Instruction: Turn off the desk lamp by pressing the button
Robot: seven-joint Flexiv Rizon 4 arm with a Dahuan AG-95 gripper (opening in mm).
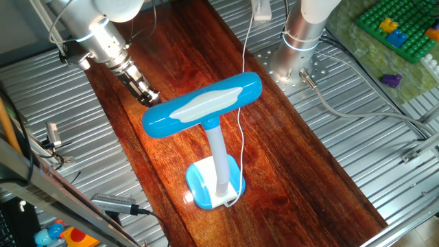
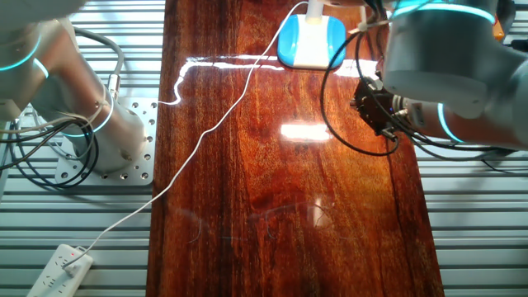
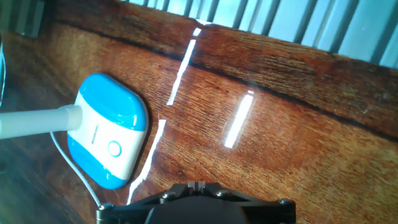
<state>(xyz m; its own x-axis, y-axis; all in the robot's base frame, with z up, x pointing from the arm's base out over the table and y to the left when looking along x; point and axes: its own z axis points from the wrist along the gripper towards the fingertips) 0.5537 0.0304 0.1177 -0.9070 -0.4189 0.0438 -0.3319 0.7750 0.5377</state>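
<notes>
Claw (image 1: 147,96) above board | one desk lamp (image 1: 203,111) | one button (image 3: 114,148)

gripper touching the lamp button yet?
No. In the hand view the button on the desk lamp base sits bare, with wood between it and the gripper housing at the bottom edge.

Looks like a robotics lab bench from my end. I see a dark wooden board (image 1: 288,144) laid over a ribbed metal tabletop (image 1: 357,130), with the arm's base bolted to a perforated mounting plate (image 2: 132,140). Loose cables (image 2: 49,157) run across the metal, and a white power strip (image 2: 58,266) lies near the table edge. A green building-brick baseplate (image 1: 398,27) with coloured bricks sits off to the side, test-prop style. No home or office furniture in view.
</notes>
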